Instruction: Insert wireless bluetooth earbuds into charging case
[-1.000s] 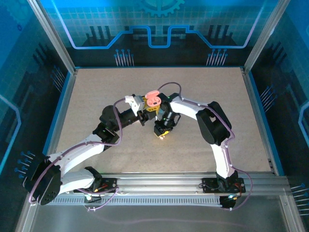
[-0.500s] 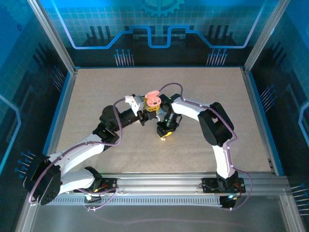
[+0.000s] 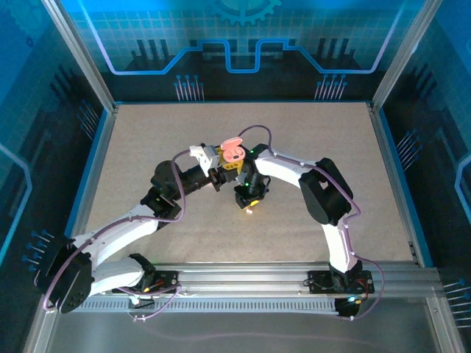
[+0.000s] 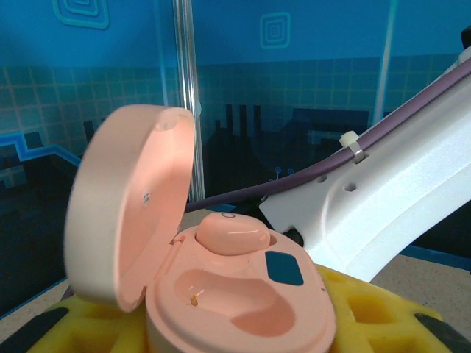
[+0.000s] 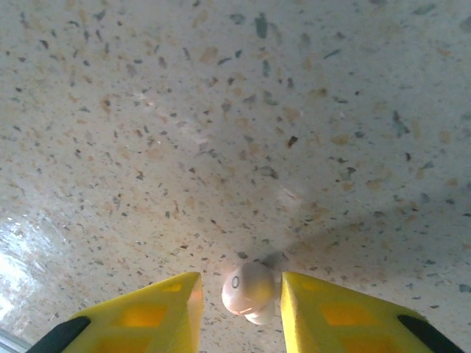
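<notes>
On the left, the pink charging case (image 4: 243, 294) is clamped between the yellow pads (image 4: 383, 316) of the left gripper (image 3: 229, 165) and held above the table (image 3: 147, 140). Its lid (image 4: 132, 213) is hinged open and stands upright on the left side. Of the two wells, the far one is filled by a seated earbud (image 4: 228, 234). The near well (image 4: 235, 298) is bare apart from a small speck. To the right, and nearer the arm bases in the top view, the right gripper (image 5: 240, 294) is pointed down at the table. Its jaws are narrowly spread around a loose earbud (image 5: 249, 288). This pale piece is touched by the right-hand finger in the wrist view, while a sliver of table is seen between it and the other finger. The earbud is not lifted. The case is judged to lie close by, up and to the left of the right gripper, so a short carry to the near well is called for.
</notes>
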Controlling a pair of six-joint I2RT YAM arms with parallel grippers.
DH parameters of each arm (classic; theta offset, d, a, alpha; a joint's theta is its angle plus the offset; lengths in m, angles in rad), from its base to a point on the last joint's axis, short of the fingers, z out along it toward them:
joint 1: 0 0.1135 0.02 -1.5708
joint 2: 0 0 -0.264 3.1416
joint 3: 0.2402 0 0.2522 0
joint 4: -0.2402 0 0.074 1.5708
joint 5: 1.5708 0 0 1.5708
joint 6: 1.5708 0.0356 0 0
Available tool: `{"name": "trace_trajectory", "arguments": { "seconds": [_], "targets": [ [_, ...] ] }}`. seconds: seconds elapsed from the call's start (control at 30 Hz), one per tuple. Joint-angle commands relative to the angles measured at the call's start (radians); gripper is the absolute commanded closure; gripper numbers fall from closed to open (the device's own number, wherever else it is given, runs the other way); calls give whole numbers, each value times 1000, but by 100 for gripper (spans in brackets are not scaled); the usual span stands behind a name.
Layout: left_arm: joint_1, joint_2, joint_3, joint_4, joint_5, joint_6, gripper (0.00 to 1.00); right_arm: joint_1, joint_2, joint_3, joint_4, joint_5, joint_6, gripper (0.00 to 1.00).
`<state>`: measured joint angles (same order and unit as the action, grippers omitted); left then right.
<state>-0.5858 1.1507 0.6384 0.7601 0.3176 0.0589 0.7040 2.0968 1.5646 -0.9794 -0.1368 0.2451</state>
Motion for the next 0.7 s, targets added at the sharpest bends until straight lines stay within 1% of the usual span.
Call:
{"name": "trace_trajectory", "arguments": {
  "seconds": [0.0, 0.13, 0.53, 0.67],
  "targets": [
    [-4, -19, -2, 15, -8, 6, 68, 10, 20, 22, -32, 25, 54, 65],
    [-3, -14, -1, 17, -8, 9, 68, 15, 29, 23, -22, 6, 80, 65],
    [-3, -8, 1, 18, -7, 9, 68, 20, 43, 21, -25, 9, 114, 71],
    [-4, -7, 0, 18, -8, 9, 68, 23, 43, 23, -31, 8, 121, 71]
  ]
}}
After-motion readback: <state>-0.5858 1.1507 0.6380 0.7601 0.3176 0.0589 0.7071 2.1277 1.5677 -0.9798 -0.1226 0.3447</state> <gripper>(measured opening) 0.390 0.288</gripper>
